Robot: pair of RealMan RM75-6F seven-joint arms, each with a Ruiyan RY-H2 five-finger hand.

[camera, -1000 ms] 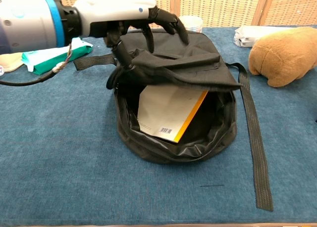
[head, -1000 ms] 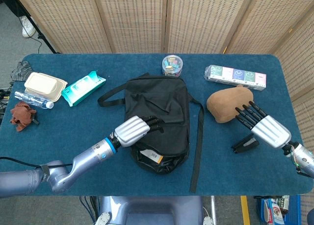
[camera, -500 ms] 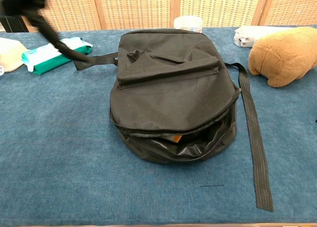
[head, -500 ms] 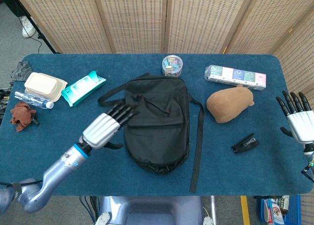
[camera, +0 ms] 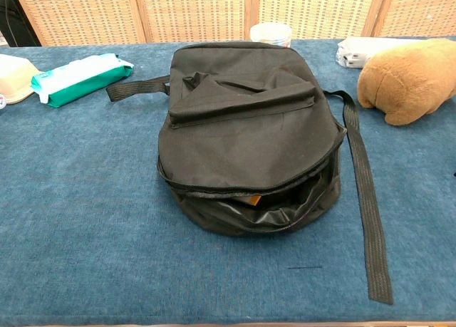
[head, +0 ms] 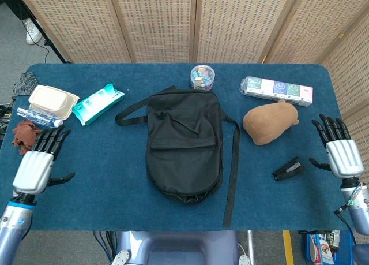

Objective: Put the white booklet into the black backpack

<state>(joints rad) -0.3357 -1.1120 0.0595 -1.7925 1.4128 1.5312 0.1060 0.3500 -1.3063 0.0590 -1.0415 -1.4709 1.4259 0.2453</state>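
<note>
The black backpack (head: 183, 145) lies flat in the middle of the blue table, its flap down over a narrow unzipped gap at the near end. The chest view shows the backpack (camera: 246, 135) close up. Only a thin orange edge of the white booklet (camera: 250, 198) peeks through that gap. My left hand (head: 38, 161) hovers at the table's left edge, fingers spread, holding nothing. Off the right edge, my right hand (head: 340, 151) is also open and empty. Neither hand appears in the chest view.
A brown plush toy (head: 269, 121) and a black stapler (head: 288, 168) lie right of the backpack. A wipes pack (head: 97, 103), a lunch box (head: 53, 100), a bottle (head: 39, 118) and a brown cloth (head: 27, 134) sit left. A round jar (head: 202, 77) and a boxed set (head: 276, 89) are behind.
My left hand let go of the backpack flap, which fell over the booklet, and pulled back to the table's left edge. My right hand withdrew to the right edge.
</note>
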